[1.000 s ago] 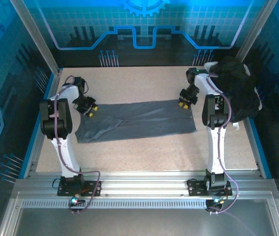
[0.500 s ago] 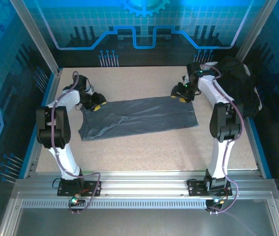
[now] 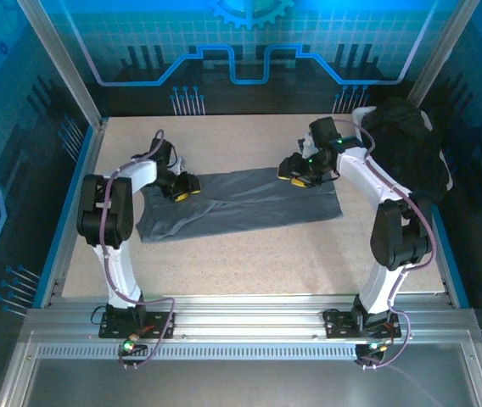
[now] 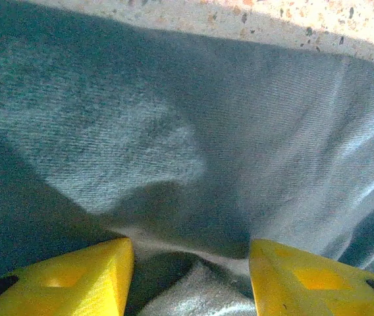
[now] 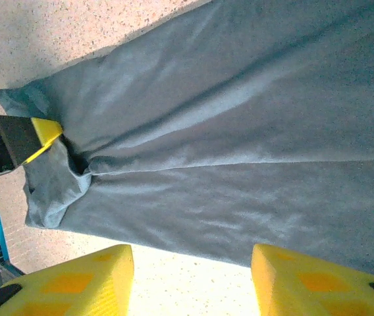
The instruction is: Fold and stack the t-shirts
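Slate-blue t-shirt lies as a long flat band across frame centre, likely awaiting a cross fold. Black t-shirts wait heaped at upper right. Left gripper and right gripper, jaws apart and empty, sit at its upper edge.

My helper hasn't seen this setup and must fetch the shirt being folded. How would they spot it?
Find the speckled beige table. Near its middle a shirt lies flat as a long strip. It is slate blue-grey, unlike the black heap bunched at the far right corner.
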Motion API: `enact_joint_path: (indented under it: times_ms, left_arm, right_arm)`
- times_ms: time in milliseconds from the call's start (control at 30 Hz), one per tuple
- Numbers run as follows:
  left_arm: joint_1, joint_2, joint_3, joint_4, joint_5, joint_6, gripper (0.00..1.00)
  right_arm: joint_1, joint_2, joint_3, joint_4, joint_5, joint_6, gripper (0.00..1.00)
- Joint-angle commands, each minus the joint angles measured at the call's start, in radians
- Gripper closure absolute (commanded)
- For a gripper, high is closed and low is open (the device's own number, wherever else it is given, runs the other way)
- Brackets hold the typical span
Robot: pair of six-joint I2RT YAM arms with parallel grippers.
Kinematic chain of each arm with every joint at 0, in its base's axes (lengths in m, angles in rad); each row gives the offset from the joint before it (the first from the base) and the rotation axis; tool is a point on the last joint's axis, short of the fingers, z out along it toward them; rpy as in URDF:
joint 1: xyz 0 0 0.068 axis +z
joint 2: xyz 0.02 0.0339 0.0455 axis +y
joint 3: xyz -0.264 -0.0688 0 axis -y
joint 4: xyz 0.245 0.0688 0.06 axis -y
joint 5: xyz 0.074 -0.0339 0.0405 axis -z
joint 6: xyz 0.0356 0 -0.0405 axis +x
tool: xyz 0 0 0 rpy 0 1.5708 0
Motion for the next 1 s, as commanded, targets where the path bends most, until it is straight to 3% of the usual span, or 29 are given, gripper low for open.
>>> enact_joint_path:
  times_ms: [0,400,700,967]
  left_arm:
    - [-0.02,-0.028,-0.029,0.006,-0.031,0.029,0.52]
    - [-0.052,-0.19,-0.123,0.012,-0.043,-0.066,0.89]
    - [-0.074,-0.256,-0.176,-0.028,-0.031,-0.112,1.0]
    - [-0.16,-0.328,-0.207,-0.136,-0.014,-0.216,1.0]
  right_arm:
    - [0.007,-0.056,-0.008,0.019,-0.037,0.014,0.49]
    - [0.011,-0.064,-0.024,0.028,-0.043,0.019,0.5]
    - [0.012,-0.095,-0.063,0.039,-0.053,0.022,0.5]
    - [0.005,-0.116,-0.094,0.048,-0.056,0.02,0.5]
